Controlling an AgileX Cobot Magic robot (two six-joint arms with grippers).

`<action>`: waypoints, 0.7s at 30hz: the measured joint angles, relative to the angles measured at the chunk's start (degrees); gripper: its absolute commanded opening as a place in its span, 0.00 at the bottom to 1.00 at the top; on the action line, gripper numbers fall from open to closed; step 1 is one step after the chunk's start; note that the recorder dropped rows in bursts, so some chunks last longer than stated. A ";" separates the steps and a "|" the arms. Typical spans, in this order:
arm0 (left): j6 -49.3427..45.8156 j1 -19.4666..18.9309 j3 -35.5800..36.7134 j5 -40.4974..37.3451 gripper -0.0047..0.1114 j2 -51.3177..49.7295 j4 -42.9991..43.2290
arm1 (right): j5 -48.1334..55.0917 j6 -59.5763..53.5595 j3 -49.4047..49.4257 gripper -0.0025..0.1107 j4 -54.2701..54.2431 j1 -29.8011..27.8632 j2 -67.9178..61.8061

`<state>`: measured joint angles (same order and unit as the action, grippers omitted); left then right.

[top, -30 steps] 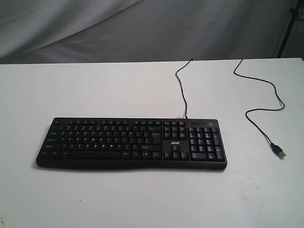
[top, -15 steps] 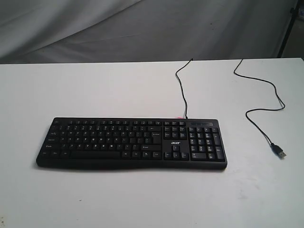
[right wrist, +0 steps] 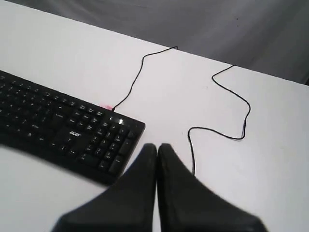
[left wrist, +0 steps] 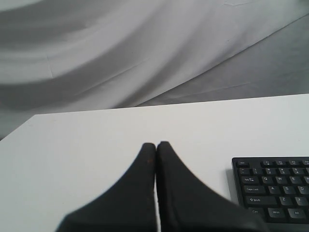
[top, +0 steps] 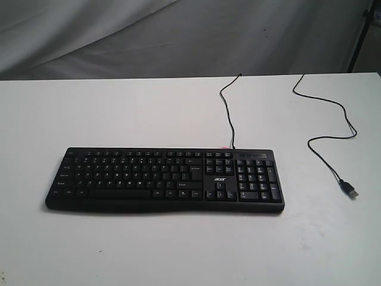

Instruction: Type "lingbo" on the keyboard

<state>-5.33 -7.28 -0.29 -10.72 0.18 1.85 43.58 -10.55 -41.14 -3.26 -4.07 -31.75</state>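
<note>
White table point(top: 178, 250), grey drape point(top: 178, 36) behind. Black keyboard point(top: 164, 179) unmoved over the last second, between left tool point(left wrist: 156, 145) and right tool point(right wrist: 157, 146), both pinched closed, empty. Typing not yet begun.

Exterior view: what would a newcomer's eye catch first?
The black keyboard dominates the centre, its cable snaking to the far edge, with a loose USB plug lying to its right. In the wrist views, the left claw and right claw are both shut, touching nothing.
</note>
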 measured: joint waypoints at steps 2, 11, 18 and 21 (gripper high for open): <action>0.00 0.00 0.00 0.00 0.05 0.00 0.00 | 0.00 0.00 -1.51 0.02 -0.09 0.00 -3.42; 0.00 0.00 0.00 0.00 0.05 0.00 0.00 | -8.44 1.68 -2.33 0.02 -5.69 23.66 -26.66; 0.00 0.00 0.00 0.00 0.05 0.00 0.00 | -20.07 -7.63 -10.87 0.02 -12.19 32.68 -47.48; 0.00 0.00 0.00 0.00 0.05 0.00 0.00 | -20.87 -9.56 -16.18 0.02 -12.45 33.25 -52.39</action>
<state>-5.33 -7.28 -0.29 -10.72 0.18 1.85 22.71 -20.11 -57.32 -15.72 29.18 -84.14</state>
